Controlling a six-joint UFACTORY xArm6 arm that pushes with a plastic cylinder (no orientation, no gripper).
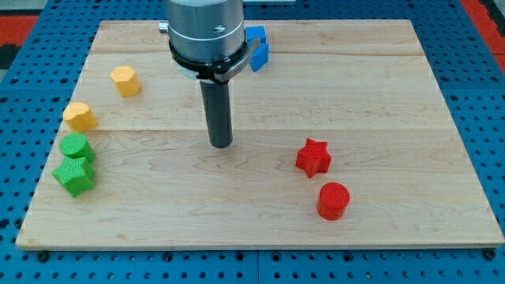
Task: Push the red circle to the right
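The red circle (333,199) sits near the board's bottom edge, toward the right corner, just below the red star (313,156). The tip (221,144), a bare rod holding nothing, stands mid-board, up-left of it.

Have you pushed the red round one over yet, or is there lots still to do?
Nothing looks done yet. The red circle sits low on the board, just below the red star. My tip is near the board's middle, to the view's left of the circle and higher, touching no block. Left: bring the tip against the circle's left side, then push it toward the view's right.
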